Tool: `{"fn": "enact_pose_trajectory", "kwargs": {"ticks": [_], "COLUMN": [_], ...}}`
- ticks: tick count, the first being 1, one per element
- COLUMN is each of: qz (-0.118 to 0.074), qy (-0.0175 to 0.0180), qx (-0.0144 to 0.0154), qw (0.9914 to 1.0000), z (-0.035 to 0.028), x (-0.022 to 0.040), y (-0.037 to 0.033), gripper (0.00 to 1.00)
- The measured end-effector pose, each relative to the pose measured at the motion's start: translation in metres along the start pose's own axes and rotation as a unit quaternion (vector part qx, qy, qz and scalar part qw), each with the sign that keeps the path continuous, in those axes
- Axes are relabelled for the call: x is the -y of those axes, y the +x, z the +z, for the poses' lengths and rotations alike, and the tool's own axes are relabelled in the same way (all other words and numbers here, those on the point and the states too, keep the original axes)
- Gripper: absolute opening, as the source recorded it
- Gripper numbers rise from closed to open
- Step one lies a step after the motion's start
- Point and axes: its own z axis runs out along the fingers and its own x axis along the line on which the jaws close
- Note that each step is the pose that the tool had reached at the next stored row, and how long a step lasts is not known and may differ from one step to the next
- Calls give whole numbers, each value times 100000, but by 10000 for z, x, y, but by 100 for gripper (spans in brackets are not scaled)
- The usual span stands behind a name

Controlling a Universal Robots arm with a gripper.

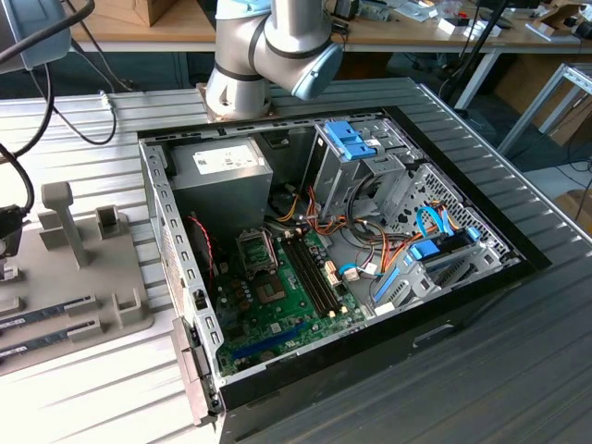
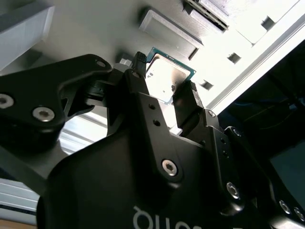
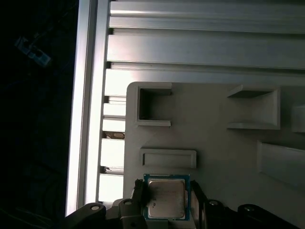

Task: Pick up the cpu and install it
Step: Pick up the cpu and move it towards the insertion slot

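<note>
The hand [image 2: 162, 76] is seen closed on the cpu [image 3: 166, 199], two opposite edges being pinched between its black fingers [image 2: 187, 95]; whether the chip is lifted cannot be told. It is found close to one edge of the grey tray [image 3: 214, 143], just beside a raised oblong block [image 3: 167, 158]. With so thin a hold, the chip could be tilted or dropped, and the open socket [image 1: 256, 248] in the computer case [image 1: 157, 213] could be damaged by a skewed placement. Tray and case are carried by a ribbed metal table [image 1: 92, 388], the tray near its edge; workbenches and cables are seen behind.
</note>
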Motion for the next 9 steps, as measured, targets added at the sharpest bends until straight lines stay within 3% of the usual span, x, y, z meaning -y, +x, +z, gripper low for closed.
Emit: {"fn": "enact_pose_trajectory", "kwargs": {"ticks": [9], "qz": [0], "qy": [3], "qx": [-5], "qw": [100000], "z": [-47], "x": [-1], "y": [2], "gripper": [47]}}
